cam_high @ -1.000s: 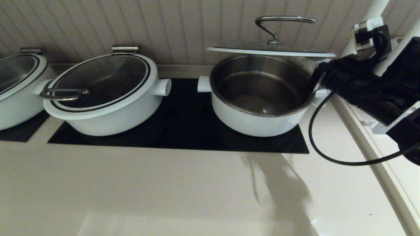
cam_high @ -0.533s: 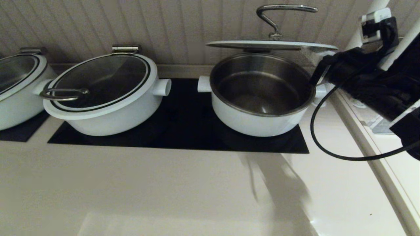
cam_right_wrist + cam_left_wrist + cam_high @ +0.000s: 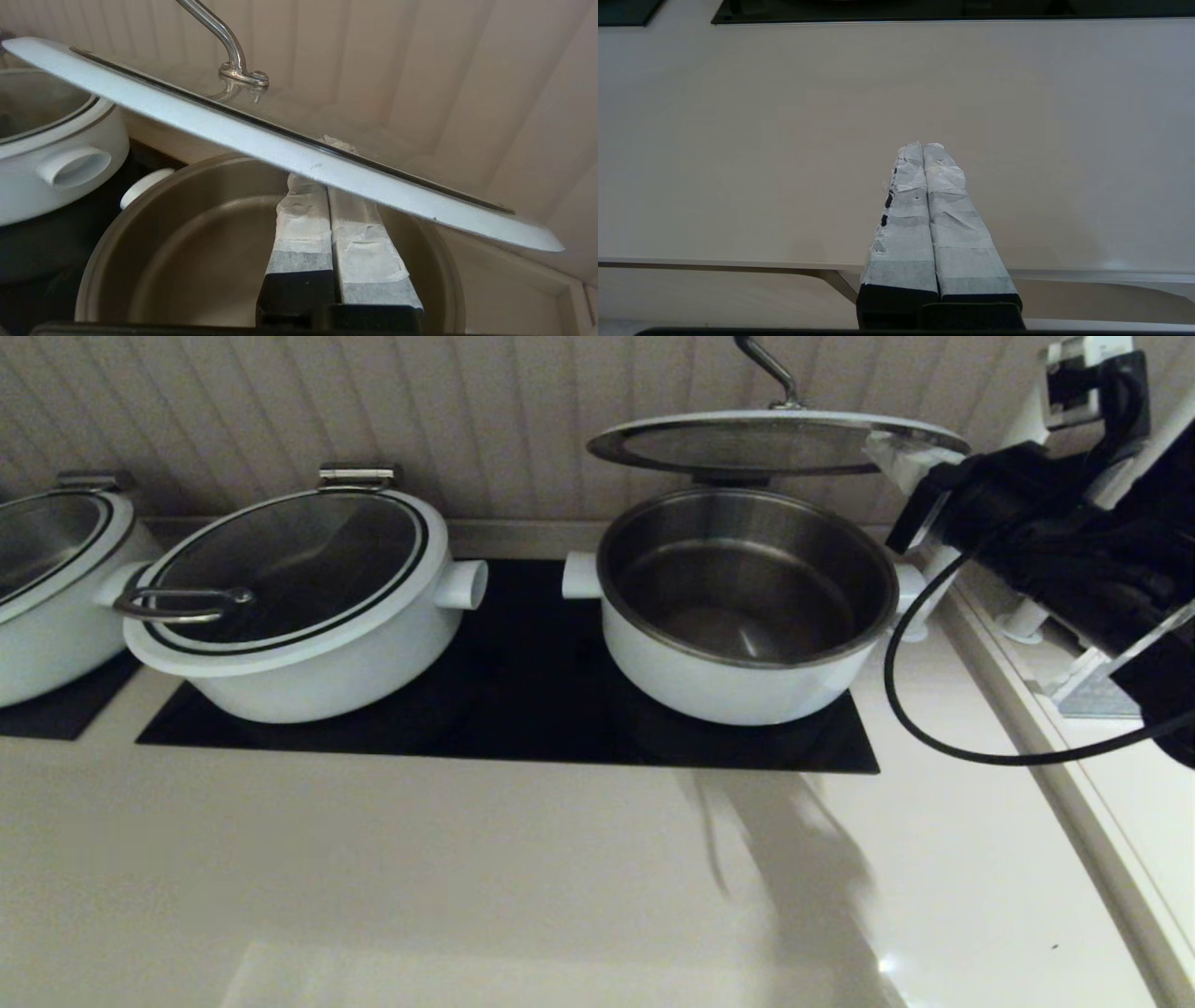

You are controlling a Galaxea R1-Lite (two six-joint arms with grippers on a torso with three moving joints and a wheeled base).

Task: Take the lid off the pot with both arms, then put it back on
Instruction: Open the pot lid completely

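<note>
The pot (image 3: 728, 681) stands open on the right of the black cooktop, its steel inside bare; it also shows in the right wrist view (image 3: 187, 261). The lid (image 3: 747, 443) hangs above it, held at the back by its hinge, its bar handle partly out of view at the top. My right gripper (image 3: 896, 457) is shut, and its taped fingers press up under the lid's right rim (image 3: 299, 154). In the right wrist view the gripper (image 3: 327, 196) has its tips under the rim. My left gripper (image 3: 923, 147) is shut and empty over the bare counter, out of the head view.
A second white pot with a shut lid (image 3: 289, 588) stands on the left of the cooktop (image 3: 523, 709), and a third (image 3: 47, 588) at the far left. A panelled wall is close behind. A black cable (image 3: 896, 709) loops beside the pot, by a raised ledge (image 3: 1046, 756).
The lid has swung higher on its hinge, so its underside now faces me. My right gripper has risen with the rim. The left arm has not moved.
</note>
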